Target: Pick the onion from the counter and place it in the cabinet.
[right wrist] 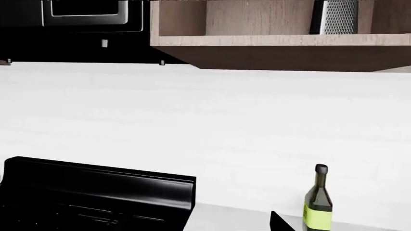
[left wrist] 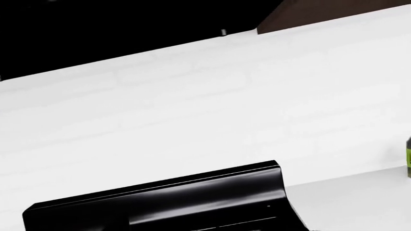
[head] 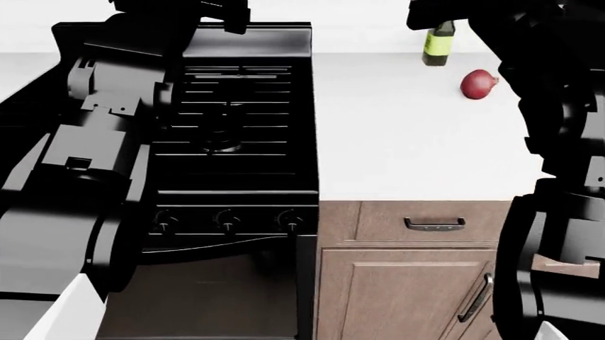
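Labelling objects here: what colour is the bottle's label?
Yellow-green, on a dark bottle; the right wrist view shows it best.

I'm looking at a home kitchen: a black gas stove [head: 236, 134] with burner knobs beside a white tabletop [head: 397, 142], wooden drawer and door fronts [head: 406, 276] below, an open wall cabinet [right wrist: 257, 33] above a white tiled backsplash [right wrist: 212, 120].
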### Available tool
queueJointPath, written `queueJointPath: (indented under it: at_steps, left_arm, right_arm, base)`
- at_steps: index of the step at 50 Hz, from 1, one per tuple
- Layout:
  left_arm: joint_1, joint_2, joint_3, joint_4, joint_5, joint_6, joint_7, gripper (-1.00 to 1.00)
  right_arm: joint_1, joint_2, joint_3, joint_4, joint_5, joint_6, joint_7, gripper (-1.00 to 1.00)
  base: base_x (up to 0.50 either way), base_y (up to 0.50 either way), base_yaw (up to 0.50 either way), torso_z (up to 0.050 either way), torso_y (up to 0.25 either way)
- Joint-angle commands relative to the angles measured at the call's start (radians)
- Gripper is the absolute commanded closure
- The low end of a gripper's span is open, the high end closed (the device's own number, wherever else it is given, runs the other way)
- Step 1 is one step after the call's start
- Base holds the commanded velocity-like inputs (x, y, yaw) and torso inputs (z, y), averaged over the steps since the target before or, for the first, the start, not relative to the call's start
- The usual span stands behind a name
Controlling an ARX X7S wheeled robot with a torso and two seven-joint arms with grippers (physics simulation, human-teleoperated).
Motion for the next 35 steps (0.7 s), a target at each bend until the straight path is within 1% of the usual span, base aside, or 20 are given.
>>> queueJointPath:
  at_steps: [1,5,7,8,10,11,12,19,27,35]
  left_arm:
    - [-0.003,0.001,0.001,-0.005,0.0,0.001,0.0,-1.0]
    - [-0.003,0.001,0.001,-0.005,0.0,0.001,0.0,-1.0]
    - [-0.003,0.001,0.001,-0.005,0.0,0.001,0.0,-1.0]
    - [-0.003,0.001,0.001,-0.005,0.0,0.001,0.0,-1.0]
    - [-0.003,0.001,0.001,-0.005,0.0,0.001,0.0,-1.0]
    - [-0.003,0.001,0.001,-0.005,0.0,0.001,0.0,-1.0]
    - [-0.003,0.001,0.001,-0.005,0.0,0.001,0.0,-1.0]
    - [-0.003,0.001,0.001,-0.005,0.0,0.001,0.0,-1.0]
    - [-0.003,0.001,0.001,-0.005,0.0,0.001,0.0,-1.0]
    - [-0.003,0.001,0.001,-0.005,0.0,0.001,0.0,-1.0]
  right_arm:
    - [0.007,0.008,0.003,0.082,-0.005,-0.053,-0.001,-1.0]
    - [0.019,0.017,-0.029,0.168,-0.028,-0.105,-0.016,-1.0]
    - [0.079,0.014,-0.088,0.383,-0.072,-0.204,-0.037,-1.0]
    - [0.127,0.002,-0.117,0.533,-0.098,-0.286,-0.044,-1.0]
    - [0.268,-0.044,-0.157,0.833,-0.14,-0.536,-0.042,-1.0]
    - [0.279,-0.056,-0.164,0.983,-0.149,-0.565,-0.033,-1.0]
    - [0.266,-0.063,-0.165,1.071,-0.155,-0.556,-0.019,-1.0]
    - [0.218,-0.091,-0.175,1.071,-0.179,-0.489,0.01,-1.0]
    - [0.218,-0.063,-0.176,1.071,-0.182,-0.464,0.029,-1.0]
    - [0.233,-0.063,-0.192,1.071,-0.186,-0.463,0.002,-1.0]
  base:
    - [0.22,-0.45,0.0,0.0,0.0]
    - [0.28,-0.41,0.0,0.0,0.0]
    - [0.31,-0.39,0.0,0.0,0.0]
    - [0.31,-0.39,0.0,0.0,0.0]
    - [0.31,-0.39,0.0,0.0,0.0]
    - [0.31,-0.39,0.0,0.0,0.0]
    - [0.31,-0.39,0.0,0.0,0.0]
    - [0.31,-0.39,0.0,0.0,0.0]
    - [0.31,-0.39,0.0,0.0,0.0]
    - [0.34,-0.37,0.0,0.0,0.0]
